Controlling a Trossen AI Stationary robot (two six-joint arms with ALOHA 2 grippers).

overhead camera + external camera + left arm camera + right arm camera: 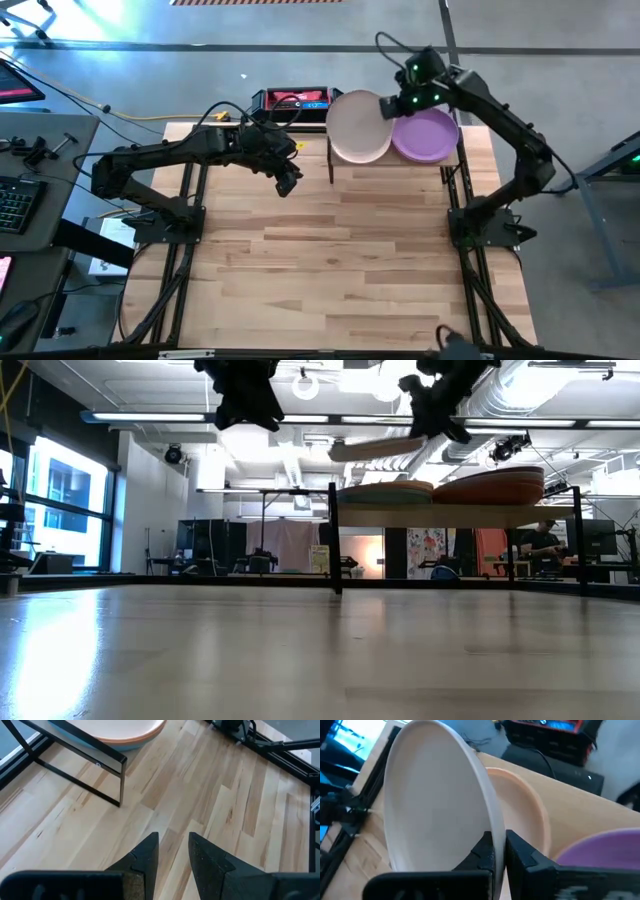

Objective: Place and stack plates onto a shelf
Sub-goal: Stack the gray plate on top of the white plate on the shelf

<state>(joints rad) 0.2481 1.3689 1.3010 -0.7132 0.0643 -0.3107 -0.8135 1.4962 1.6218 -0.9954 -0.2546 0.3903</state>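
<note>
Above the left half of the shelf (pixel 450 168), the right gripper (pixel 385 106) holds a cream plate (pixel 358 126) by its rim, with the two fingers closed on the edge; in the right wrist view the thin rim sits pinched between the dark fingers (pixel 485 851). In the low view this cream plate (pixel 375 448) hangs tilted in the air, a little above the stack below it and not touching it. The shelf (pixel 455 515) is at the far side of the table (pixel 340 270), a light wood board on thin black legs, and it carries two stacks side by side. The right stack has a purple plate (pixel 430 135) on top, and from the low view a terracotta plate (pixel 495 485) shows in it. The left stack shows a teal plate (pixel 385 495) at the side, and the right wrist view shows a peach plate (pixel 525 815) as its top one, under the lifted cream plate (pixel 440 800). The left gripper (pixel 287 183) is over the table near the shelf's left legs, apart from the plates, and it holds nothing; its fingers (pixel 145 857) stand slightly open with a narrow gap between them. In the left wrist view a corner of the shelf (pixel 107 760) with the peach plate (pixel 125 739) over a teal edge is visible ahead.
</note>
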